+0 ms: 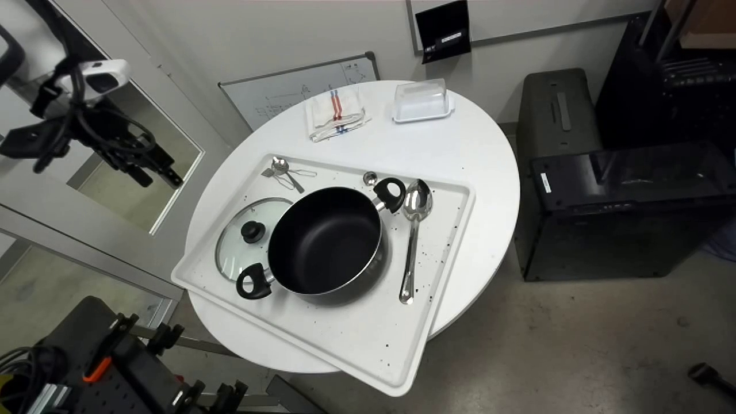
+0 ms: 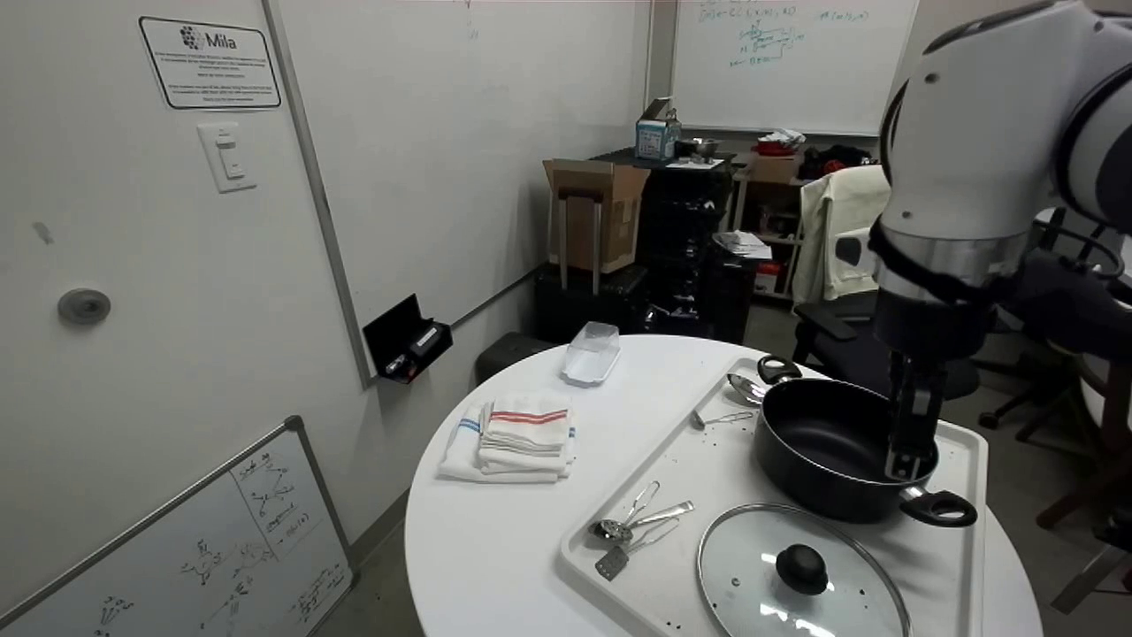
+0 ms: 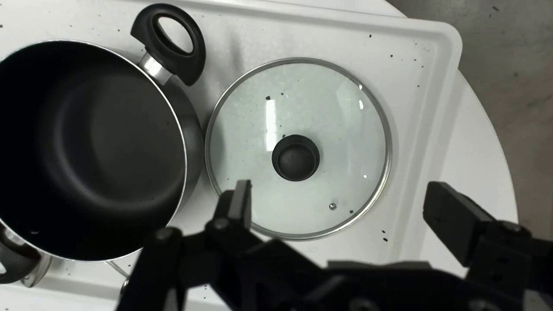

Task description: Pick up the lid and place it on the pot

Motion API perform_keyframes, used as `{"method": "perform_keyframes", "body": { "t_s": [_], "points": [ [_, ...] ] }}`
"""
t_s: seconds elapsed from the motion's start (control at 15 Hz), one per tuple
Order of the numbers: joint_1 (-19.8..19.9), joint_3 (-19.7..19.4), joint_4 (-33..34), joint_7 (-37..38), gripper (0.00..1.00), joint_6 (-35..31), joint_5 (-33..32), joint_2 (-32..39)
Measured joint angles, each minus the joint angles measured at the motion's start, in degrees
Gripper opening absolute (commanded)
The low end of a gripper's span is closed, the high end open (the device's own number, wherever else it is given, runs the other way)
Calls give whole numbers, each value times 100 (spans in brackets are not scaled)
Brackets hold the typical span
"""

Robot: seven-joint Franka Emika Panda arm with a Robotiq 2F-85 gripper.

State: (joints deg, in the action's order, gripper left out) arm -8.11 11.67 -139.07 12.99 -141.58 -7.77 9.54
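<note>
The lid is a clear glass disc with a metal rim and black knob. It lies flat, knob up, on the white tray beside the pot, in both exterior views [image 1: 237, 251] [image 2: 752, 566] and the wrist view [image 3: 298, 99]. The black pot [image 1: 328, 241] stands upright and uncovered, also in an exterior view [image 2: 827, 433] and the wrist view [image 3: 116, 142]. My gripper [image 3: 339, 186] is open and empty, raised above the tray; its left finger overlaps the lid's edge in the wrist view. It also shows in both exterior views [image 1: 158, 176] [image 2: 904, 466].
The tray [image 1: 345, 345] sits on a round white table [image 1: 489, 167]. A large metal spoon [image 1: 417, 201] lies beyond the pot. Small utensils [image 1: 282, 167] lie at the tray's edge. Folded towels [image 1: 336, 109] and a clear-covered dish [image 1: 424, 100] stand on the table. The pot's handle [image 1: 253, 282] sticks out near the lid.
</note>
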Motion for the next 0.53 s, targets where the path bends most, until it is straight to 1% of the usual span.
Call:
{"method": "perform_keyframes", "body": {
  "t_s": [0.27,0.53],
  "points": [
    [-133,-254,313,0,100,-302,-69,809],
    [-352,-532,568,1,100,-695,-94,1473]
  ]
}}
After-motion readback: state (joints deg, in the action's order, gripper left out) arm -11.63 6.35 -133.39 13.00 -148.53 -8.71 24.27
